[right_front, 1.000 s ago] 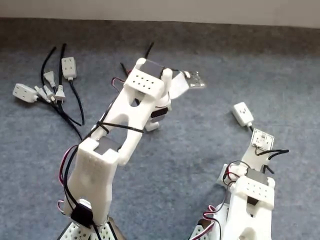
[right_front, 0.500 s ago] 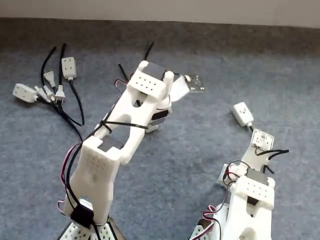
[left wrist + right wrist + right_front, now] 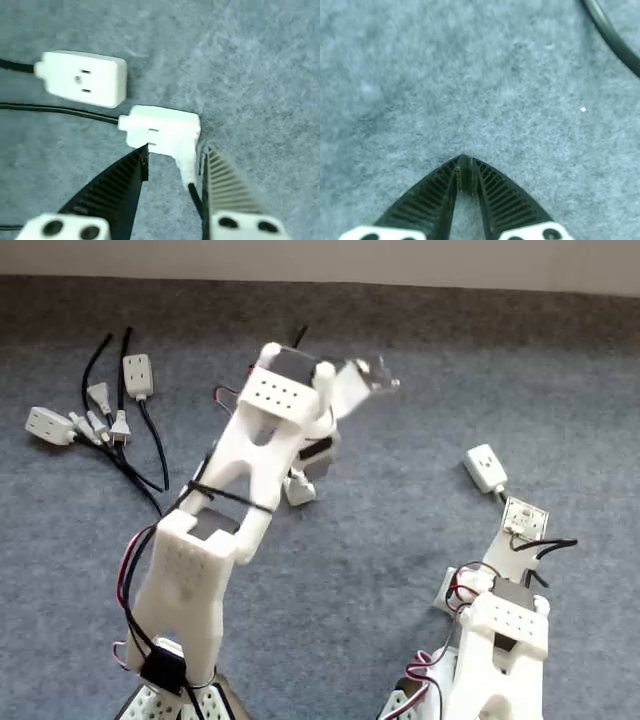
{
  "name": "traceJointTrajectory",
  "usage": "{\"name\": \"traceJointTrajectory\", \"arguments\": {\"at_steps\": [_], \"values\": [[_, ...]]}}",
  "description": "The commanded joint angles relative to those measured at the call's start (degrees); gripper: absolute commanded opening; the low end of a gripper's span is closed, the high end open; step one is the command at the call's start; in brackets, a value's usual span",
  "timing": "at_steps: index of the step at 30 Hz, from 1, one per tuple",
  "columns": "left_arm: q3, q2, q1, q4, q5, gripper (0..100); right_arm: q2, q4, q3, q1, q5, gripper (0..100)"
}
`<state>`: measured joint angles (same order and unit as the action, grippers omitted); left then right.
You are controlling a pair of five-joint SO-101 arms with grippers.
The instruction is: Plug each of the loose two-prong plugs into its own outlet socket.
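Observation:
My left gripper (image 3: 172, 162) is open just above the carpet. Its black fingers (image 3: 131, 172) straddle the narrow neck of a white connector block (image 3: 160, 129), where the black cord leaves it. Nothing is clamped. A white outlet socket (image 3: 82, 79) with two slots lies just beyond the block, apart from it. In the high view the left arm (image 3: 285, 400) stretches to the middle of the carpet and covers its own gripper. My right gripper (image 3: 465, 175) is shut on nothing, its tips close over bare carpet. Another white outlet (image 3: 485, 468) lies ahead of the right arm (image 3: 510, 625).
At the far left lies a cluster of white sockets (image 3: 137, 375) (image 3: 48, 425) and small plugs (image 3: 108, 412) on tangled black cords (image 3: 140, 465). A black cord (image 3: 615, 40) crosses one corner of the right wrist view. Grey carpet (image 3: 400, 530) lies open between the arms.
The left arm's wrist has shifted a little to the left and toward the far side of the carpet. The right arm has stayed put.

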<state>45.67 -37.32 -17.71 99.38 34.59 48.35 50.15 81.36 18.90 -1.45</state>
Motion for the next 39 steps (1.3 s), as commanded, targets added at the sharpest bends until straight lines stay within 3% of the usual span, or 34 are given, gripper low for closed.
{"name": "traceJointTrajectory", "arguments": {"at_steps": [1, 11, 15, 19, 26, 32, 39], "values": [[6.02, 9.45, 0.92, 0.97, -1.85, 23, 0.40, -2.77, 0.04, -0.13, -0.09, 0.9], [25.89, 36.79, 1.54, 0.62, -10.02, 25, 0.40, -2.77, -0.04, -0.13, 2.29, 0.9], [27.91, 45.05, 4.88, 0.97, -16.53, 25, 0.40, -2.77, -0.04, -3.21, 3.43, 1.0], [26.33, 49.10, 12.44, 1.41, -25.58, 25, 0.40, -2.86, -0.40, -7.69, 3.52, 1.8], [4.97, 61.67, 17.80, 1.49, -27.16, 25, 0.40, -2.68, -9.10, -17.45, 3.43, 17.2], [-15.78, 78.64, 18.68, 0.97, -27.25, 25, 0.40, -2.51, -20.35, -25.10, 3.43, 22.2], [-46.73, 97.63, 18.33, -11.16, -30.51, 25, 0.31, -2.95, -26.86, -36.18, 3.08, 23.3]]}}
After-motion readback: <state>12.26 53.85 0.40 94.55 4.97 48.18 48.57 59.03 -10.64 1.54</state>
